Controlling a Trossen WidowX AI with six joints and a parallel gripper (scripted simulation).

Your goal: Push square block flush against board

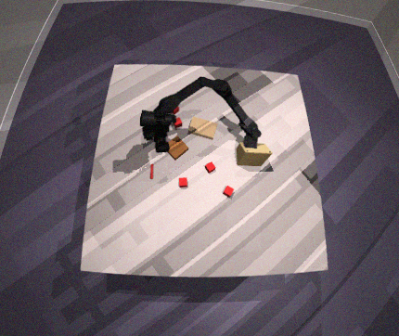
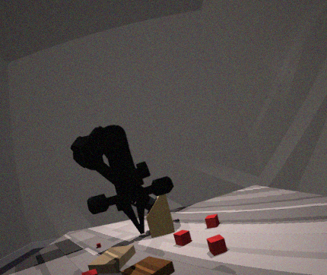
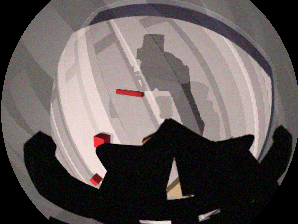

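The claw [image 1: 161,147] is pinched fully together with nothing between its fingers, pointing down at the table [image 1: 254,232] with its tips at the left edge of the square block [image 1: 177,148]; whether they touch the block cannot be told from the top view. In the exterior view the claw [image 2: 140,224] tapers to a point above the table surface. The darker brown square block lies flat, and the paler board [image 1: 203,127] lies just up and to the right of it, the two apart and at differing angles. A thin red stick [image 1: 151,171] lies below the claw, and three red cubes [image 1: 210,167] are scattered further right. The arm's tan base [image 1: 252,154] stands well to the right.
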